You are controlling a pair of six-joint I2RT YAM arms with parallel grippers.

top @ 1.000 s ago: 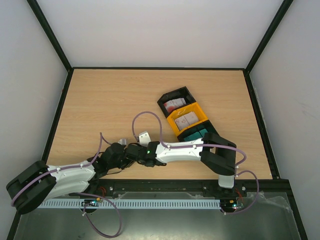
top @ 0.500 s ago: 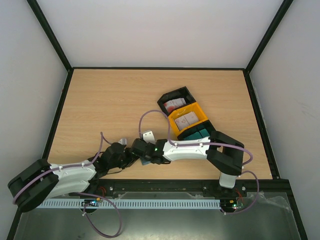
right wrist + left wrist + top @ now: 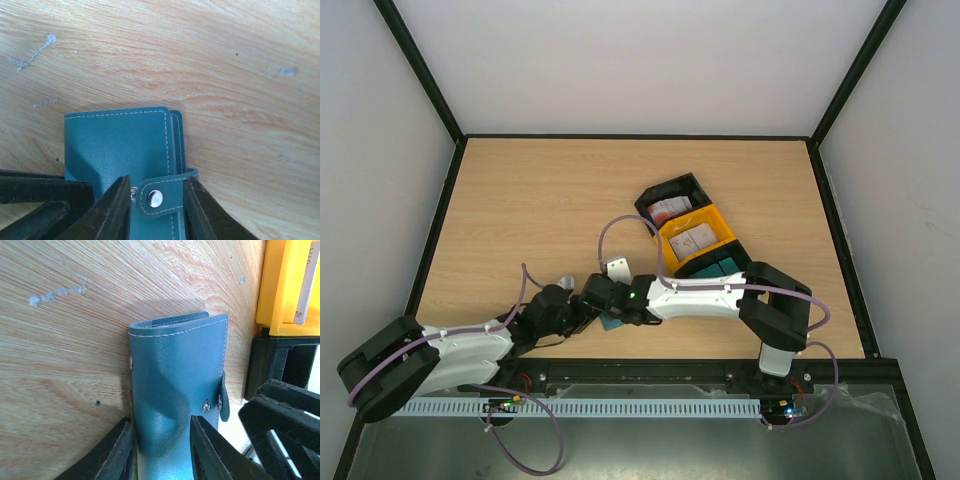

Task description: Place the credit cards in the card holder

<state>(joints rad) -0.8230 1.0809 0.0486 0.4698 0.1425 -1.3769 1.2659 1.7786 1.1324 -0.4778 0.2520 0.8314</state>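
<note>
From above, the wallet (image 3: 611,322) is almost wholly hidden under the two grippers, which meet near the front of the table (image 3: 520,200). Only a teal sliver of it shows. The left gripper (image 3: 160,440) is clamped on the near end of the folded wallet, its fingers pressing both sides and denting the cover. The right gripper (image 3: 156,181) has its fingers apart, one on each side of the snap tab (image 3: 159,198); whether they touch it is unclear. Farther right, cards (image 3: 667,210) lie in the black bin (image 3: 648,196) and the yellow bin (image 3: 722,228). The right arm partly covers a second black bin (image 3: 708,268).
</note>
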